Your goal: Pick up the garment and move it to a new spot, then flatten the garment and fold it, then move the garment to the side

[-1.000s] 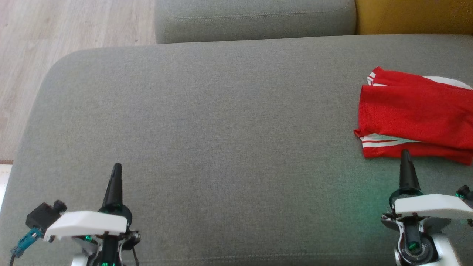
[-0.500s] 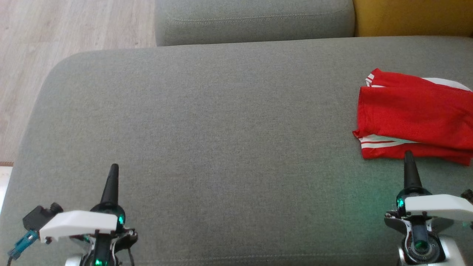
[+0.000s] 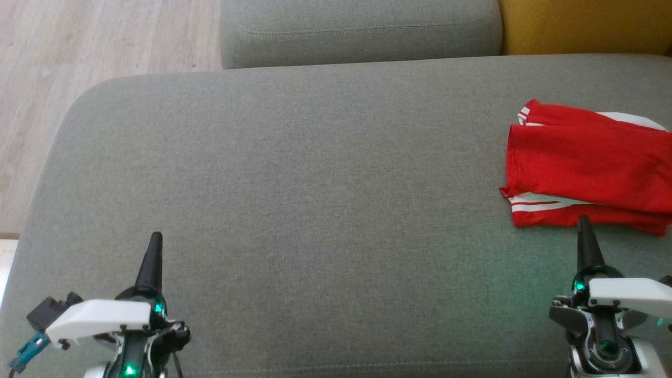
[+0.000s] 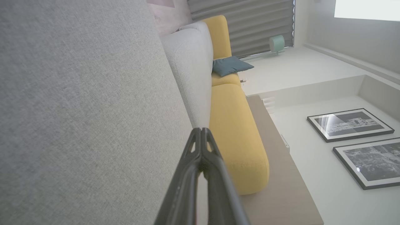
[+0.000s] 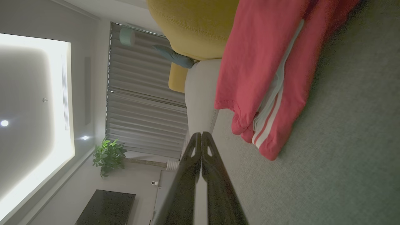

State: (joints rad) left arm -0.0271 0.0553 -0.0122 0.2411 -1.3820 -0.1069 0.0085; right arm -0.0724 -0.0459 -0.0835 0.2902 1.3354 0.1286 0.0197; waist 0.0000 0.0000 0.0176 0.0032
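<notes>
Two shut, empty grippers hang over the grey fabric seat cushion (image 3: 315, 210): left gripper (image 3: 155, 240) lower left, right gripper (image 3: 583, 224) lower right, just beside the folded red white-striped garment (image 3: 588, 163) at mid-right, whose near hem it could snag, undoing the fold.

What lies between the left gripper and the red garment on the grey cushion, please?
In the head view, the stretch of grey cushion between the left gripper and the red garment is bare fabric; nothing rests on it.
</notes>
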